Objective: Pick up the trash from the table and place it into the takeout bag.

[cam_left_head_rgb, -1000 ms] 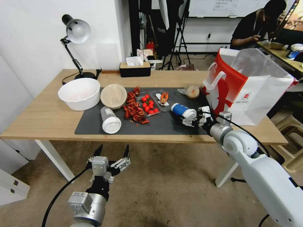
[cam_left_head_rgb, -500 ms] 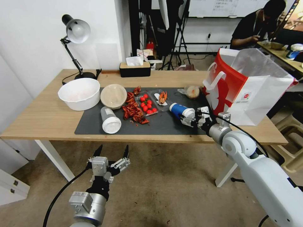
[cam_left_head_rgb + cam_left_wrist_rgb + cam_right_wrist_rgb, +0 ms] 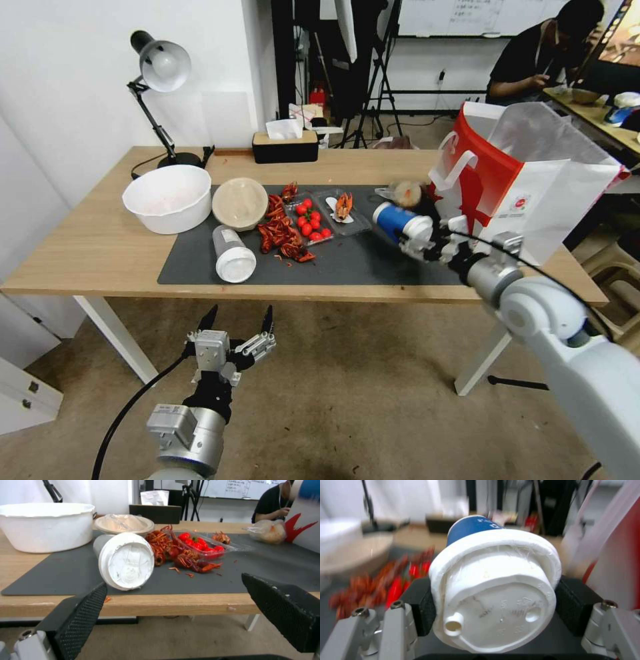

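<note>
1. The right gripper [image 3: 421, 241] is clamped on the white-lidded end of a blue paper cup [image 3: 402, 225]. In the right wrist view its black pads [image 3: 423, 605] press both sides of the cup's white lid [image 3: 496, 597].

2. What has just changed: a second ago the cup lay on its side on the dark grey mat [image 3: 347, 263], near the right end of the desk. Now it is lifted clear of the mat and carried toward the desk's right end, close to the red and white paper takeout bag [image 3: 513, 180].

3. What that means: the pick-up of this piece looks done. The cup is not yet in the bag; it hangs below the bag's open top, just beside its red side.

4. The right arm reaches in from the lower right of the head view, forearm stretched over the desk's front edge, with the cup tilted and its blue base pointing away from the robot.

5. The left gripper [image 3: 237, 328] hangs below the desk's front edge, over the floor, fingers spread wide and holding nothing.

6. Still on the long light-wood desk [image 3: 87, 247]: a clear lidded plastic cup [image 3: 233, 253] on its side near the mat's front left corner, a beige round bowl [image 3: 240, 202] at the mat's back left, and a small clear bag [image 3: 405, 193] by the takeout bag.
</note>
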Robot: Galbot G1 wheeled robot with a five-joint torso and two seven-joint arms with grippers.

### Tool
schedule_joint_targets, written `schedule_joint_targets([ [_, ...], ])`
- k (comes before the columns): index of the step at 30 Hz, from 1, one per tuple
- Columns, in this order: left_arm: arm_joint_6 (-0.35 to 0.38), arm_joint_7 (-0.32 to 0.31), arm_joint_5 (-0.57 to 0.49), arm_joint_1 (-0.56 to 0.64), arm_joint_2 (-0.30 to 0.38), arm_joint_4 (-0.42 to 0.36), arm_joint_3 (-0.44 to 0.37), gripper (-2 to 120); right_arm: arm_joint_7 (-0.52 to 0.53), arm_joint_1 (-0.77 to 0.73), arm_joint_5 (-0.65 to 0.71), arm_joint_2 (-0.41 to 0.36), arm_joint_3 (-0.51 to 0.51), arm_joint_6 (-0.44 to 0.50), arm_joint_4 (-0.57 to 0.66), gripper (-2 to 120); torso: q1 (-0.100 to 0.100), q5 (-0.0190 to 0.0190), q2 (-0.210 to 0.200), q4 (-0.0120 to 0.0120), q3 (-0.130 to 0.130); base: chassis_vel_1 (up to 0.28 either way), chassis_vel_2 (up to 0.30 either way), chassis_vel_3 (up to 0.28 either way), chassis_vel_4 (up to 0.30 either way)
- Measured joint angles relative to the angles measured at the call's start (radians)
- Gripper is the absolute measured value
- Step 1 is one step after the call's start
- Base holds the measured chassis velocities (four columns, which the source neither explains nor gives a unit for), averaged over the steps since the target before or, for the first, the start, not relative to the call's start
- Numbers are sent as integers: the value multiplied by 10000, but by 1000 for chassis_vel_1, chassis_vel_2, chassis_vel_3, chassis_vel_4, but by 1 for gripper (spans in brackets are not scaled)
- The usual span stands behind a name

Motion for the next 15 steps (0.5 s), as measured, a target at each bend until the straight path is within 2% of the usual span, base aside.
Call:
schedule_joint_targets([
  [6,-35,-4,-1,21,-10,-20,-4,100,638,787,512,-395,274,311,332,68,0,0,0,0,0,0,0,0,0],
  [9,-53,-4,-1,56,-25,-58,-6,100,1616,1795,991,-705,343,637,444,68,0,-2,0,1,1,0,0,0,0],
  [10,-53,-4,-1,56,-25,-58,-6,100,1616,1795,991,-705,343,637,444,68,0,-2,0,1,1,0,0,0,0],
  [13,-77,3,11,70,-50,-77,0,100,3236,2746,1289,-909,289,546,418,68,0,-3,1,1,0,0,0,0,0],
  [14,-77,3,11,70,-50,-77,0,100,3236,2746,1289,-909,289,546,418,68,0,-3,1,1,0,0,0,0,0],
  [15,-80,4,17,76,-58,-78,3,100,3859,2990,1423,-962,250,304,377,68,1,-1,0,0,0,0,0,0,0],
])
